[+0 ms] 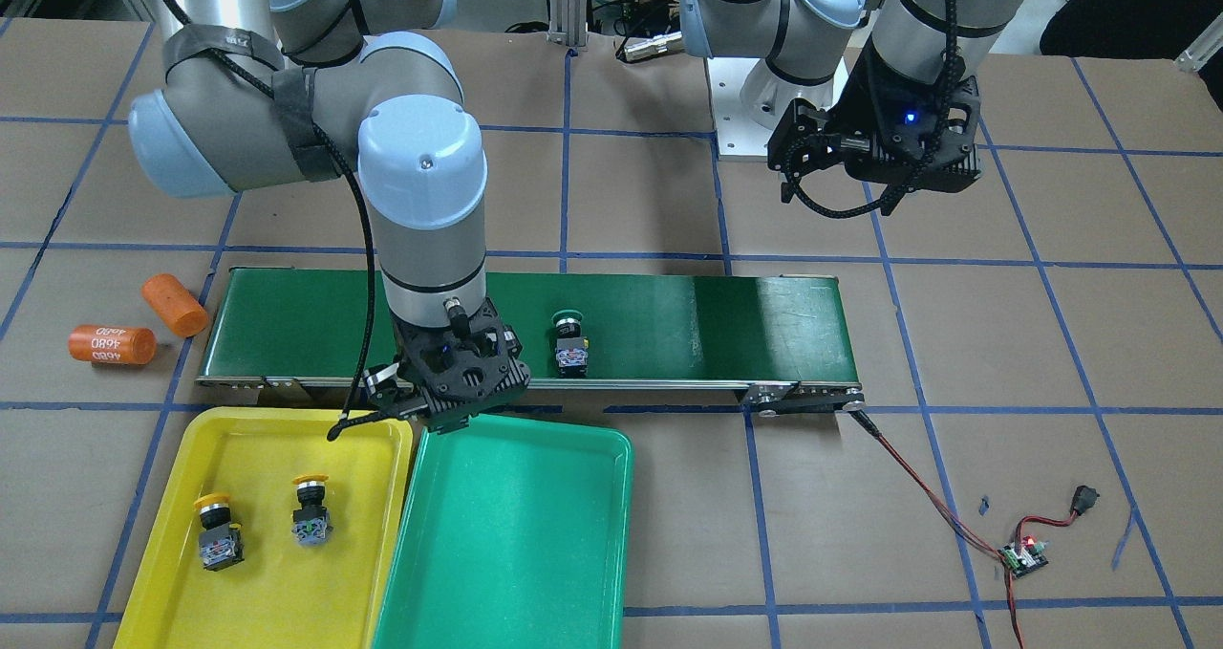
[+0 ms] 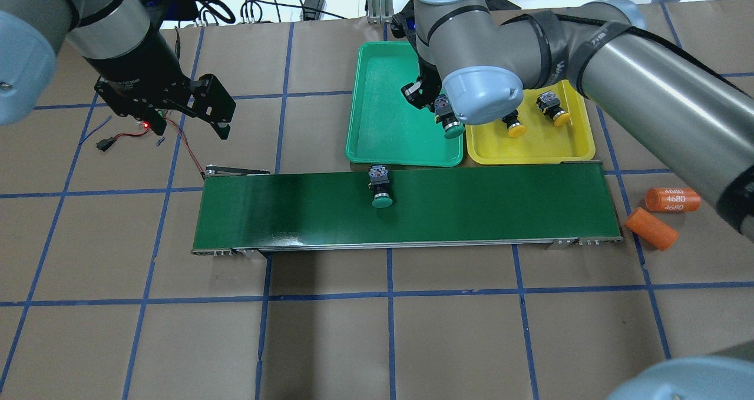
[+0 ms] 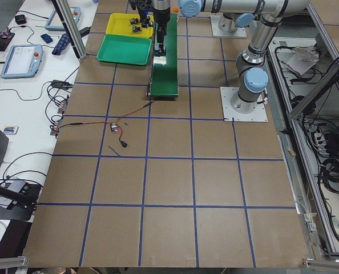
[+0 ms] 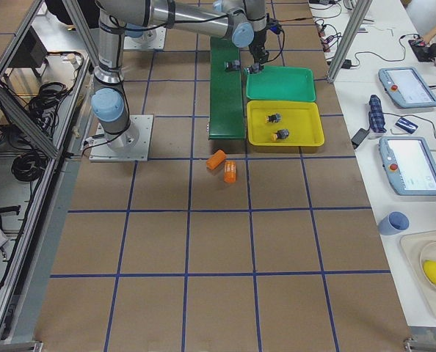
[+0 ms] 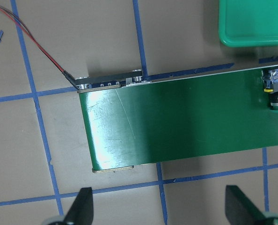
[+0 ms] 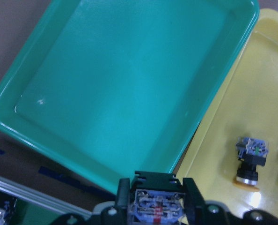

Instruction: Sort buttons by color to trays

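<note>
My right gripper (image 2: 439, 108) is shut on a green-capped button (image 2: 452, 129) and holds it above the near right corner of the green tray (image 2: 383, 123), next to the yellow tray (image 2: 530, 149). The button's contact block shows between the fingers in the right wrist view (image 6: 157, 206). A second green-capped button (image 2: 380, 189) lies on the conveyor belt (image 2: 500, 205). Two yellow-capped buttons (image 2: 513, 126) (image 2: 551, 105) lie in the yellow tray. My left gripper (image 2: 206, 108) is open and empty, above the table beyond the belt's left end.
Two orange cylinders (image 2: 671, 200) (image 2: 651, 228) lie on the table past the belt's right end. A small controller board (image 1: 1022, 558) with red and black wires runs to the belt's left end.
</note>
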